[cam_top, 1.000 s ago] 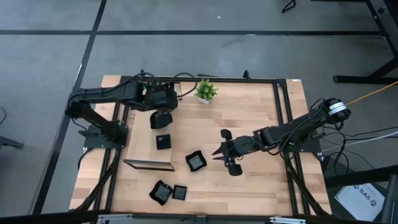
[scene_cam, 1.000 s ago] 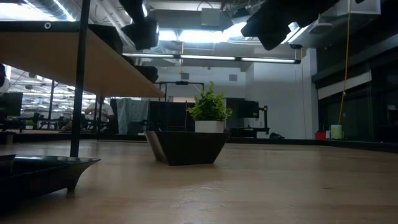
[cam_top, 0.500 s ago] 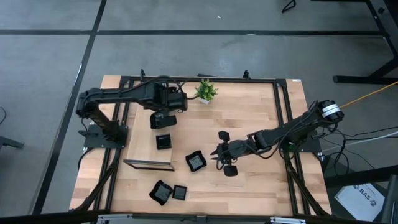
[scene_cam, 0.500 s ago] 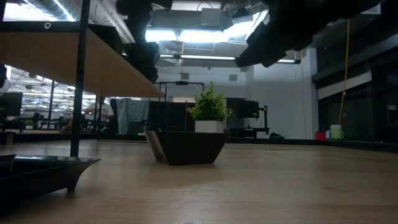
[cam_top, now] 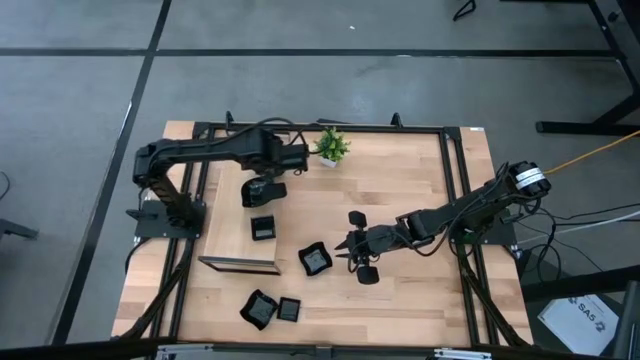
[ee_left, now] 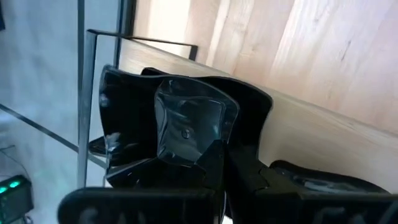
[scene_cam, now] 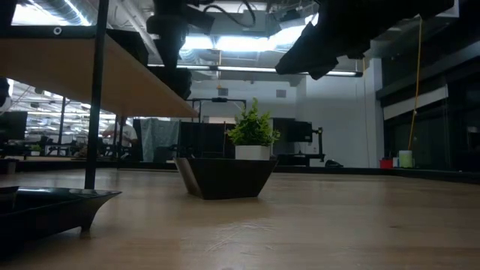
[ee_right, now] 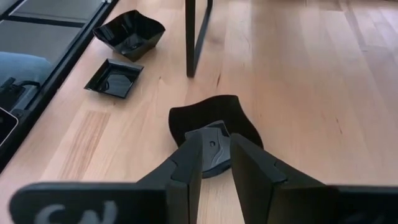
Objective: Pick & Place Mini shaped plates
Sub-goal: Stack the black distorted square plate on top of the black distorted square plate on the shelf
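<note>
Glossy black mini plates show in the high view. A wavy one (cam_top: 315, 260) and two more (cam_top: 260, 308) (cam_top: 289, 309) rest on the table, and a square one (cam_top: 263, 228) lies on a raised wooden shelf (cam_top: 232, 235). My left gripper (cam_top: 268, 182) hangs over the shelf's far end, shut on another plate (cam_top: 258, 194). My right gripper (cam_top: 347, 248) hovers just right of the wavy plate (ee_right: 214, 121) and touches nothing. Its fingers (ee_right: 189, 162) are open by a narrow gap. My left gripper (ee_left: 221, 158) pinches the black plate between its two fingers at the rim (ee_left: 208, 140) nearest the wrist. It comes slanting down from the table's far side. The plate (ee_left: 180, 118) is lowered right down to the shelf's top and sits tilted.
A small green potted plant (cam_top: 330, 147) stands near the table's far edge, seen behind the wavy plate (scene_cam: 225, 177) in the low view. The shelf's black leg (scene_cam: 94, 97) and board (scene_cam: 90, 71) fill the left side. Bare wood lies on the table's right half (cam_top: 420, 165).
My right gripper has moved toward the table's left, closer to the wavy plate, and come down a little. My left arm's wrist has swung toward the right while the held plate stayed over the shelf's far end.
</note>
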